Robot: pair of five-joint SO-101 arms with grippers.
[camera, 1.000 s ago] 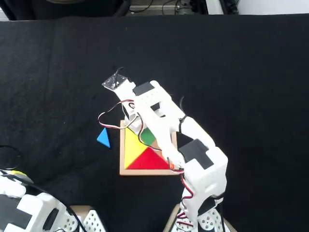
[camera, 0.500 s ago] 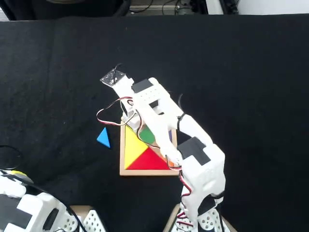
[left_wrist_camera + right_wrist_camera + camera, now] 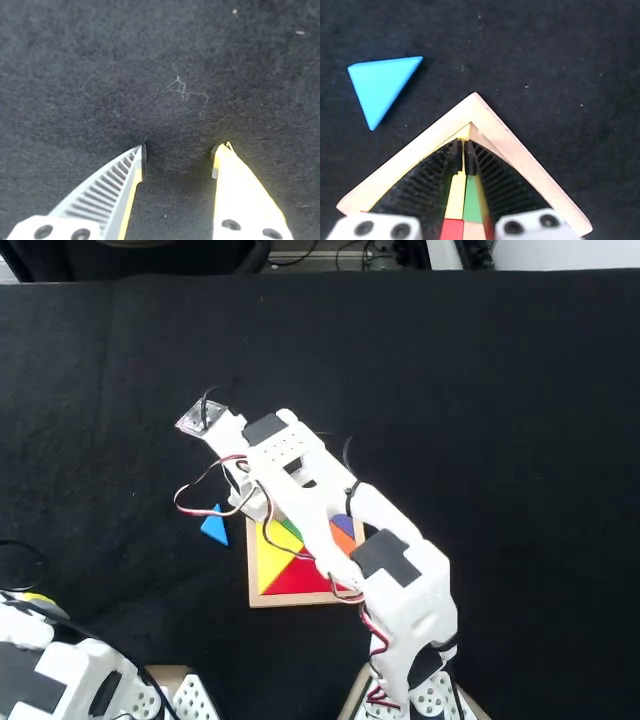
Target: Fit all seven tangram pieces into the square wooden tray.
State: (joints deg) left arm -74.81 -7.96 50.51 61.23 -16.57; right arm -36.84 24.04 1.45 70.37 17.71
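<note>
the square wooden tray [image 3: 252, 575] lies on the black cloth-covered table [image 3: 500, 390], near its front edge, partly under the white right arm [image 3: 300, 480] that stretches over it. inside the tray a large yellow triangle [image 3: 272, 552] fills the left part and a large red triangle [image 3: 300, 580] the front part, the two meeting along a slanted edge; a green piece [image 3: 290, 530], an orange piece [image 3: 341, 538] and a purple piece [image 3: 344, 524] peek out beside the arm towards the back. a small flat blue triangle [image 3: 213, 527] lies on the cloth outside the tray, just beside its rear left corner, apart from the rim. the right gripper [image 3: 463, 150] hangs over that corner with its black fingers pressed together and nothing between them. the left gripper [image 3: 177, 152] sits over bare cloth, its jaws parted with a clear gap, holding nothing.
</note>
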